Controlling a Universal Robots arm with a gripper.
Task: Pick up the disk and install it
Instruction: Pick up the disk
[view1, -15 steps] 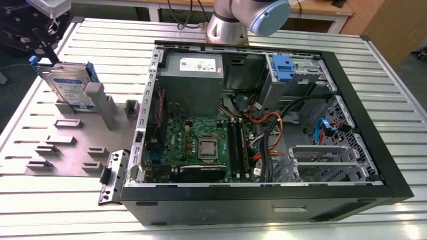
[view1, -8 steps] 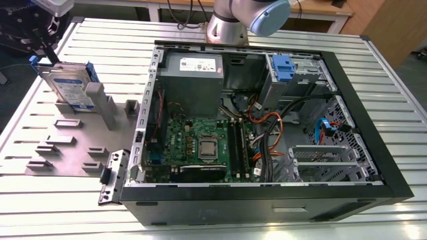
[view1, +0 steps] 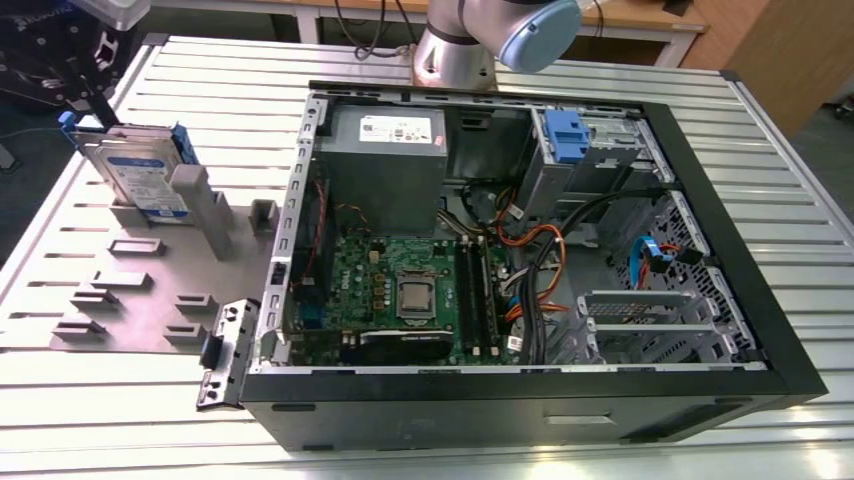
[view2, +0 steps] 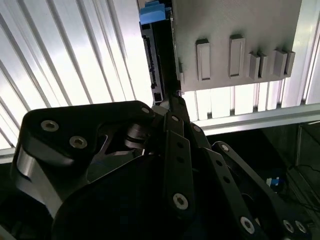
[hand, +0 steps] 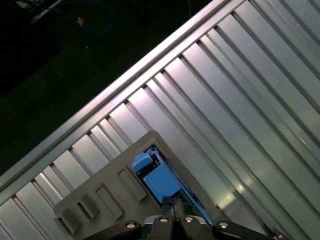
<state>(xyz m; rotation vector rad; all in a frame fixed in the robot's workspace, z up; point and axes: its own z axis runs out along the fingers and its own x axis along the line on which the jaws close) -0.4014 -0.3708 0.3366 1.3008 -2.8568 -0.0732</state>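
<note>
Second wrist view: fingers (view2: 172, 107) are drawn narrow, tips meeting at the end edge of the disk (view2: 156, 65). No gap shows between them. I judge them shut without holding it, though the tips are partly hidden.

The disk stands on edge in a slot of the grey fixture (view2: 235, 20), directly ahead of the fingertips. Its blue carrier frame (view2: 152, 12) is at both ends. The fixture lies on the ribbed metal surface (view2: 75, 55). The first wrist view agrees: the fingertips sit over the disk's thin edge, with the fixture just beside them.

In the exterior view the open computer case (view1: 507, 410) lies well apart from the fingers, across the surface. A second blue carrier (view1: 567, 135) sits in its drive bay, and loose cables (view1: 534, 250) cross the interior.

Risks noted, as judgement:
- The disk is not held between the pads. The far, carrier-laden end could make the disk pivot or slip between the pads.
- The disk is seated in the slot. Any pull not in line with the slot could bind the carrier frame against the fixture walls and drag or tip the fixture.
- A disk held askew would not line up with the bay rails.
- The cables lie close to the bay and could foul the carrier frame on entry.
</note>
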